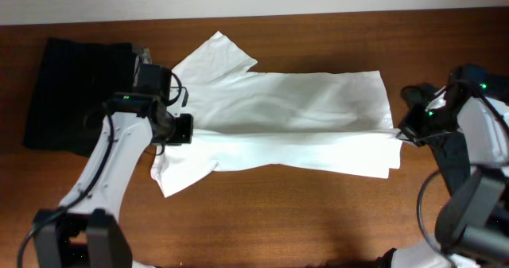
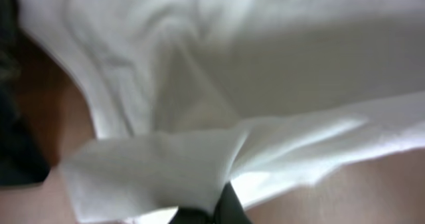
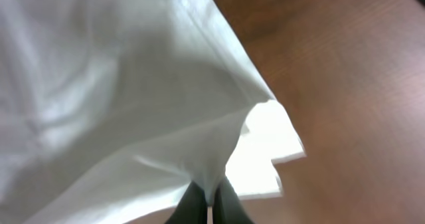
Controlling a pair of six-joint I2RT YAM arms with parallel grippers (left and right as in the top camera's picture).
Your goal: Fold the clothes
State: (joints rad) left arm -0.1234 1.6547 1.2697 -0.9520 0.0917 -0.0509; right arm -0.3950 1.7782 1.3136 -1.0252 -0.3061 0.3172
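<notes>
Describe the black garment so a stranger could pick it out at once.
On the brown table, a white T-shirt lies spread across the middle. Beyond its sleeve end, at the table's left side, sits the black garment in a flat pile. It is the only dark cloth in view; the shirt beside it is white.

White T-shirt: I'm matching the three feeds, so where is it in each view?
Overhead: white T-shirt spans mid-picture, left to right.
Left wrist: it fills most of the frame, a fold pinched by the left hand at bottom centre.
Right wrist: it covers left and centre, right hand pinching an edge at bottom.
Shared landmark: the brown table.
</notes>
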